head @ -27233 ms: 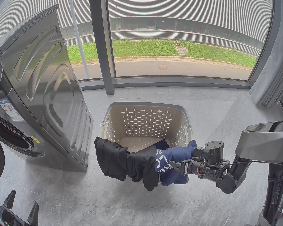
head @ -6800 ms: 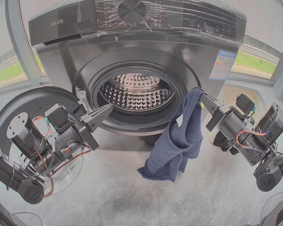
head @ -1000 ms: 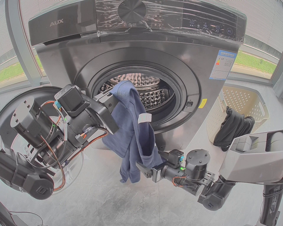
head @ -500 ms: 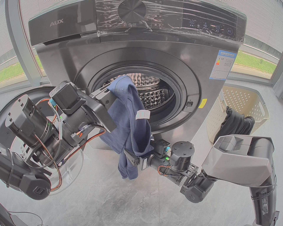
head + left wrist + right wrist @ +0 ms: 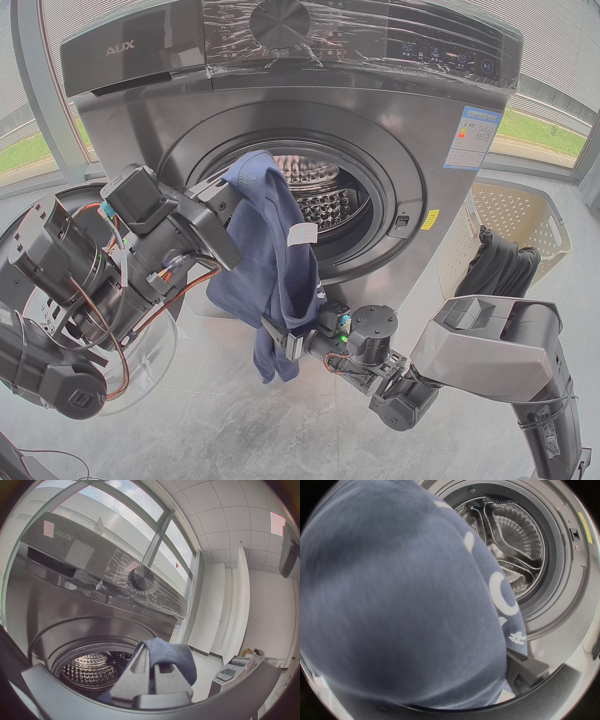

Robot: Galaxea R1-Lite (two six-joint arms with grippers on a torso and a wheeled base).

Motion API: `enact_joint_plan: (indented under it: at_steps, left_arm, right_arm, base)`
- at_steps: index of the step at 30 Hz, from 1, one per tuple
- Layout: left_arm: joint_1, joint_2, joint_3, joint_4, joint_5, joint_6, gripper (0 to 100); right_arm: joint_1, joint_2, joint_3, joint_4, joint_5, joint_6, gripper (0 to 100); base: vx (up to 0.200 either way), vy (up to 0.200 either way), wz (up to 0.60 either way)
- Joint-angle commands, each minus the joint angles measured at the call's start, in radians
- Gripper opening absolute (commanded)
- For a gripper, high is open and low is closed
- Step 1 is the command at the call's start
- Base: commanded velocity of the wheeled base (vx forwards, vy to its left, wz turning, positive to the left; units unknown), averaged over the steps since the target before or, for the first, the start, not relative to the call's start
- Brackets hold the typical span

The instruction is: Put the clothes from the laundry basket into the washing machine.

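Over the last second the right gripper [image 5: 279, 337] has moved left and up into the hanging lower folds of the blue garment [image 5: 275, 250], and the left gripper [image 5: 226, 187] has raised the collar. The left gripper is clenched on the collar at the upper left rim of the drum opening [image 5: 331, 206]. The garment hangs outside the washing machine [image 5: 387, 119], its hem near the floor [image 5: 250, 431]. The right half of the opening is unobstructed. The right gripper is not yet grasping the cloth. The laundry basket [image 5: 531, 215] stands at the machine's right front corner, with a black garment [image 5: 497, 269] draped over its near rim.
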Motion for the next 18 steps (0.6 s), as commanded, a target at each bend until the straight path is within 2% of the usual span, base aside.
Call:
enact_joint_plan:
  at_steps: [1,5,8,12,15,18]
  left_arm:
    - [0.042,0.003,-0.015,0.007,0.001,-0.001,0]
    - [0.097,0.013,-0.013,0.017,0.001,-0.001,0]
    - [0.127,0.022,0.005,0.027,0.001,-0.001,0]
    - [0.173,0.052,0.057,0.047,-0.005,0.003,0]
    - [0.183,0.072,0.091,0.047,-0.011,0.009,0]
    - [0.185,0.115,0.157,0.035,-0.039,0.017,0]
  right_arm:
    - [-0.019,-0.049,0.095,-0.005,-0.001,0.001,0]
    - [-0.068,-0.13,0.181,-0.014,-0.015,0.011,0]
    - [-0.114,-0.207,0.203,-0.02,-0.033,0.02,0]
    - [-0.155,-0.304,0.22,-0.02,-0.032,0.017,0]
    - [-0.16,-0.34,0.218,-0.016,-0.032,0.017,0]
    - [-0.149,-0.39,0.217,-0.009,-0.033,0.017,0]
  base:
    - [0.0,0.0,0.0]
    - [0.0,0.0,0.0]
    - [0.0,0.0,0.0]
    - [0.0,0.0,0.0]
    - [0.0,0.0,0.0]
    - [0.0,0.0,0.0]
